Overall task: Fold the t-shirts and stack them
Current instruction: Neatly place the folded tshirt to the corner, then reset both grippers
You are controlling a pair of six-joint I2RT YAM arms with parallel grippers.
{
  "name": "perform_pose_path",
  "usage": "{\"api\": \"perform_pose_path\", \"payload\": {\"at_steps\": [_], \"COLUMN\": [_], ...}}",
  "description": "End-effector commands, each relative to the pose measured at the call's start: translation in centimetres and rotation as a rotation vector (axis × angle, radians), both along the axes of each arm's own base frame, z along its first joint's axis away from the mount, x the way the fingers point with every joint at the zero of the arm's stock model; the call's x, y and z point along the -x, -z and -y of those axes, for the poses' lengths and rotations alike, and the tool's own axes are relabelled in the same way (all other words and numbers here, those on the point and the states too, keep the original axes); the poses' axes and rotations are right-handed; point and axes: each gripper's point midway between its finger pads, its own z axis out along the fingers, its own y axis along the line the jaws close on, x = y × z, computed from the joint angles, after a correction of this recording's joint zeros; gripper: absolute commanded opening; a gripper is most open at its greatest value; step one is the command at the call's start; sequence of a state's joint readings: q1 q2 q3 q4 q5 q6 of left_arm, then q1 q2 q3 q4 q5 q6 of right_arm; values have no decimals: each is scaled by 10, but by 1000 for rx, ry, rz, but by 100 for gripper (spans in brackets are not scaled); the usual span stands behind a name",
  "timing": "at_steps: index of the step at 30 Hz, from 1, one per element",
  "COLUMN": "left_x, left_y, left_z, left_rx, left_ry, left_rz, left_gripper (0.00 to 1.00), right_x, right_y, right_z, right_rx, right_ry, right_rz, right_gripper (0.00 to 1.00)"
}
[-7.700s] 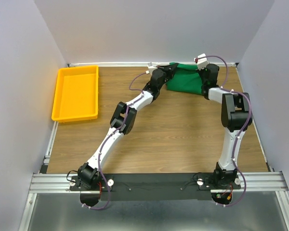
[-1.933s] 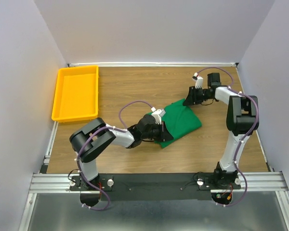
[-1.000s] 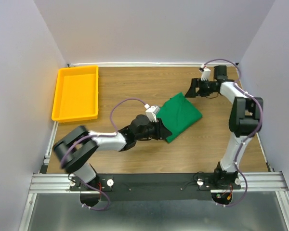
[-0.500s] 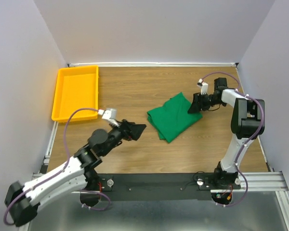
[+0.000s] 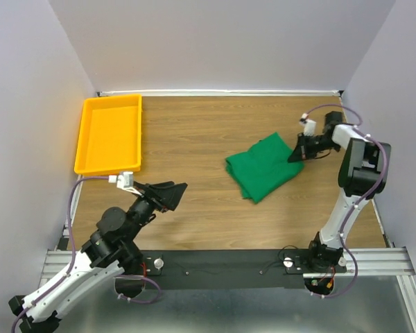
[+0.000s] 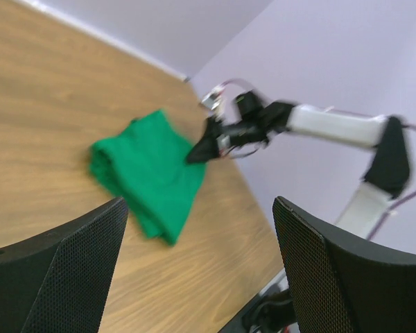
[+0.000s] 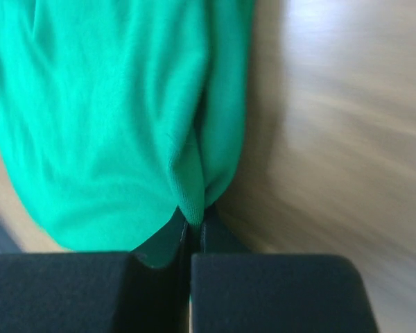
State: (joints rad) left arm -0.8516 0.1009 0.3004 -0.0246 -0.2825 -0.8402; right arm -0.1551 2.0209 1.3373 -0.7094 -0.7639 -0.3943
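The green t-shirt [image 5: 263, 166] lies folded into a crumpled bundle on the wooden table, right of centre. At its right edge my right gripper [image 5: 296, 154] is shut on a pinched fold of the cloth. The right wrist view shows the t-shirt [image 7: 104, 125] fabric squeezed between the closed jaws of the right gripper [image 7: 194, 232]. My left gripper [image 5: 170, 193] hangs open above the table's near left, well clear of the shirt. In the left wrist view the left gripper [image 6: 200, 202] has nothing between its wide fingers, and the t-shirt [image 6: 149, 173] lies far ahead.
An empty yellow tray [image 5: 111, 139] stands at the far left of the table. Grey walls close in the back and both sides. The right arm [image 6: 333, 125] reaches in from the right wall side toward the shirt.
My left gripper has let go of the shirt, opened and pulled back to the near left. My right gripper has come down onto the shirt's right edge and shut; the shirt has shifted slightly right.
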Motion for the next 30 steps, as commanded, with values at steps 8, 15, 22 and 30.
{"api": "perform_pose_path", "payload": {"at_steps": [8,15,22,30], "left_x": [-15,-16,-24,-62], "left_y": [37,38,16,-18], "left_z": [20,23,13,-8], "left_rx": [-153,-149,-206,-425], "left_ry": [14,20,-46,-233], "left_rz": [-92,-87,-50,-66], "left_gripper": [93,93,93,98], "right_x": [-61,-82,-77,-25], "right_y": [-2,-27,-77,-114], "right_z": [236,280,284,189], "right_rx": [579,713,793,597], "right_ry": [277,304,329,156], "right_rz": [113,179,284,448], "right_gripper": [1,66,70,77]}}
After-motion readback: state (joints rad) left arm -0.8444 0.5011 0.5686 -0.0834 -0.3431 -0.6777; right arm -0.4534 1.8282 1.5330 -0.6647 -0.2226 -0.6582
